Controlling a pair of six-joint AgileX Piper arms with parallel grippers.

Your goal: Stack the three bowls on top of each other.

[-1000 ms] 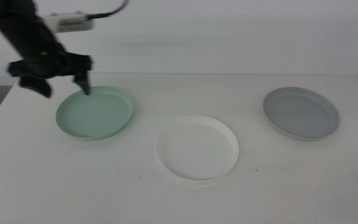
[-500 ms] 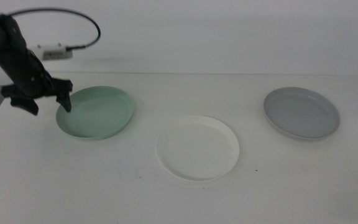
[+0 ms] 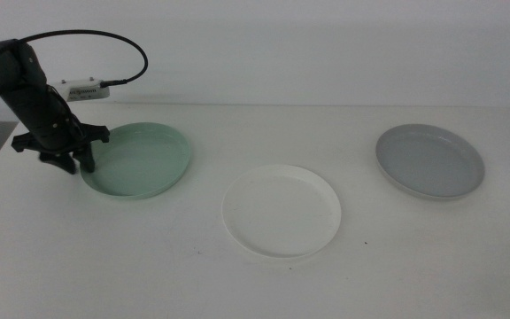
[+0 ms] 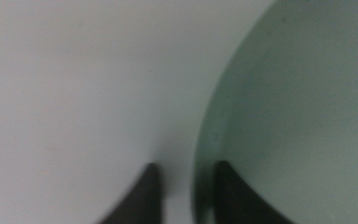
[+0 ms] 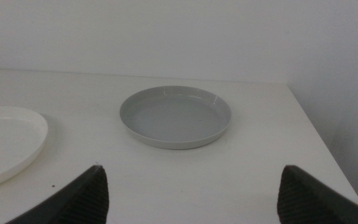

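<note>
The mint green bowl (image 3: pixel 140 159) sits at the left of the table. My left gripper (image 3: pixel 75 165) is down at its left rim, one jaw inside the bowl and one outside on the table, still closing on the rim. The left wrist view shows the green bowl (image 4: pixel 291 106) and my left gripper (image 4: pixel 187 180) astride the rim. The white bowl (image 3: pixel 281 211) lies in the middle near the front. The grey bowl (image 3: pixel 429 160) lies at the right. My right gripper (image 5: pixel 191 180) is open and empty, well short of the grey bowl (image 5: pixel 176 116), and out of the middle view.
The white table (image 3: pixel 255 275) meets a pale wall at the back. Its right edge (image 5: pixel 319 149) runs close beside the grey bowl. A cable (image 3: pixel 104 40) loops above the left arm. The white bowl's edge (image 5: pixel 11 143) shows in the right wrist view.
My left gripper has moved left from the green bowl's far rim to its left rim, come down, and its jaws have narrowed around the rim. The bowls have stayed in place.
</note>
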